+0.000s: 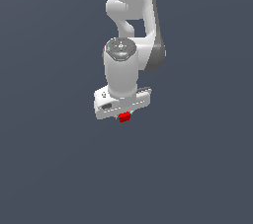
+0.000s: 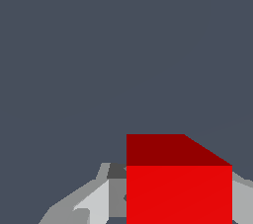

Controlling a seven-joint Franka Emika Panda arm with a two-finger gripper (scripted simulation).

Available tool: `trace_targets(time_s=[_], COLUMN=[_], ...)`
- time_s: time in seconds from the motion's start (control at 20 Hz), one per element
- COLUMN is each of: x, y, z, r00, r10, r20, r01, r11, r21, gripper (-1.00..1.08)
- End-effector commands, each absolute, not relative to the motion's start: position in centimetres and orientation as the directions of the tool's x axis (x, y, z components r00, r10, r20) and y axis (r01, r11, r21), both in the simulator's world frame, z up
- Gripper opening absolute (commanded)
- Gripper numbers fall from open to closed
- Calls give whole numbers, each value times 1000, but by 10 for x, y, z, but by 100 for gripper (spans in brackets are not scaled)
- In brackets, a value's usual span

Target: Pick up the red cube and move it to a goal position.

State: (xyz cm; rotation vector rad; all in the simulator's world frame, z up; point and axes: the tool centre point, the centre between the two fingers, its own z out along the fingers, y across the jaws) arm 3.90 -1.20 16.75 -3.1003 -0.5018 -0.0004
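Observation:
The red cube (image 1: 124,116) is small and bright red and shows just under the white gripper hand in the exterior view. My gripper (image 1: 123,115) points down over the plain dark grey floor (image 1: 59,168). In the wrist view the red cube (image 2: 179,188) fills the space between the two grey fingers (image 2: 94,203), and both fingers press against its sides. The gripper (image 2: 178,208) is shut on the cube. I cannot tell whether the cube rests on the floor or hangs above it. No goal marker shows in either view.
The white arm (image 1: 129,16) rises from the gripper toward the top of the exterior view. Only flat dark grey ground surrounds it.

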Motion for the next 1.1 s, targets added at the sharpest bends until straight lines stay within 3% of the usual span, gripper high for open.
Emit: trace_targets(time_s=[0.0,0.5,1.05], x=[48,77,90], y=[-20,-45,-54], z=[193,266,293], r00=[949,949,949], r10=[316,316,316], r20=[0,0,0], r01=[316,316,316], r11=[-949,-949,-949], r21=[-1,0,0], gripper=[-100,-100,-100])
